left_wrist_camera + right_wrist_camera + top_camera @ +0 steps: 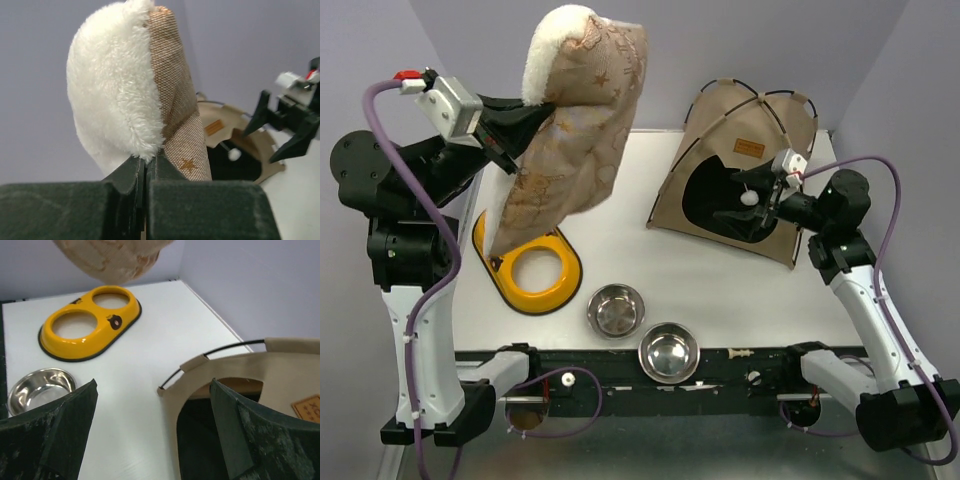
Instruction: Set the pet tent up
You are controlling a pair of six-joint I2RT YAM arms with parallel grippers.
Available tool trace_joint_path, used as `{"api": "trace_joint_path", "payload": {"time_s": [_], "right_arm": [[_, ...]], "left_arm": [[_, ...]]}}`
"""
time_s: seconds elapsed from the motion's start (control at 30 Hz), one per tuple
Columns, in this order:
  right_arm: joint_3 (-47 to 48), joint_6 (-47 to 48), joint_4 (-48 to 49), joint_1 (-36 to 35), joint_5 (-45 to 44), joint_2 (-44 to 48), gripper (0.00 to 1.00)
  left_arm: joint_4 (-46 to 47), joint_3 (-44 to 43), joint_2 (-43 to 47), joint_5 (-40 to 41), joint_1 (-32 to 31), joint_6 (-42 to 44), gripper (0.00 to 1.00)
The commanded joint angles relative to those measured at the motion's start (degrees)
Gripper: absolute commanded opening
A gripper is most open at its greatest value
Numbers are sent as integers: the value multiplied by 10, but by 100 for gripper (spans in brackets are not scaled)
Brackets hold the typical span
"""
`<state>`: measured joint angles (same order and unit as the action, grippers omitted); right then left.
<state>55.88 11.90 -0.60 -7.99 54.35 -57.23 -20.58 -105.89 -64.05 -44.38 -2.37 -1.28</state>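
Observation:
The tan pet tent (772,120) stands upright at the back right of the table, with thin black crossing poles, a brown label patch (750,147) and a white pompom (749,198) hanging in its dark doorway. My right gripper (730,201) is open and empty just in front of that doorway; in the right wrist view its jaws (152,390) straddle the tent's front arch (235,365). My left gripper (525,120) is shut on the edge of the cream fluffy, brown-backed cushion (575,120) and holds it high above the table's left side, hanging down. It grips the seam (146,170).
A yellow double bowl stand (535,265) lies under the hanging cushion, partly hidden by it. Two steel bowls (616,309) (668,352) sit near the front edge. Grey walls close the back and the sides.

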Motion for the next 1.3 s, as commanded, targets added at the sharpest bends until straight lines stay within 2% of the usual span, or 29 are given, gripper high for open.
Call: {"api": "trace_joint_path", "payload": {"time_s": [0.0, 0.03, 0.1, 0.13, 0.27, 0.37, 0.47, 0.53, 0.63, 0.73, 0.93, 1.0, 1.07, 1.1, 1.13, 1.2, 1.27], "right_arm": [[-33, -86, 217, -26, 63, 17, 100], [-35, -117, 246, -34, 72, 12, 100], [-34, -223, 291, -55, 77, -2, 100], [-30, -271, 294, -71, 75, -8, 100], [-38, -520, 362, -141, 53, -52, 100], [-26, -625, 352, -198, 10, -94, 100], [9, -642, 341, -232, -46, -136, 100], [34, -670, 316, -233, -77, -175, 100], [50, -665, 318, -231, -105, -200, 100], [69, -695, 332, -232, -114, -226, 100], [115, -699, 400, -232, -92, -272, 99], [125, -703, 429, -232, -65, -280, 82], [123, -684, 449, -232, -41, -264, 52], [115, -674, 453, -231, -30, -250, 23], [103, -660, 453, -230, -21, -234, 1], [61, -650, 418, -226, -24, -181, 1], [20, -630, 342, -222, -38, -118, 1]], "left_arm": [[180, 14, -1, -128, 1, -229, 0], [204, 21, 2, -142, 1, -283, 0], [312, 48, 7, -163, 1, -382, 0], [324, 51, 7, -173, 1, -406, 0], [333, 59, 9, -177, 0, -429, 0], [346, 80, 16, -176, -4, -442, 0], [355, 82, 16, -176, -5, -450, 0], [364, 78, 14, -175, -5, -450, 0], [379, 81, 11, -177, -5, -456, 0], [397, 88, 8, -171, -5, -468, 0], [418, 91, 0, -163, -5, -488, 0], [412, 100, 1, -157, -5, -487, 0], [398, 111, 4, -146, -4, -474, 0], [385, 115, 5, -137, -2, -460, 0], [352, 113, 5, -119, -1, -434, 0], [286, 119, 6, -76, -2, -393, 0], [207, 143, 9, -15, -2, -356, 0]]}}
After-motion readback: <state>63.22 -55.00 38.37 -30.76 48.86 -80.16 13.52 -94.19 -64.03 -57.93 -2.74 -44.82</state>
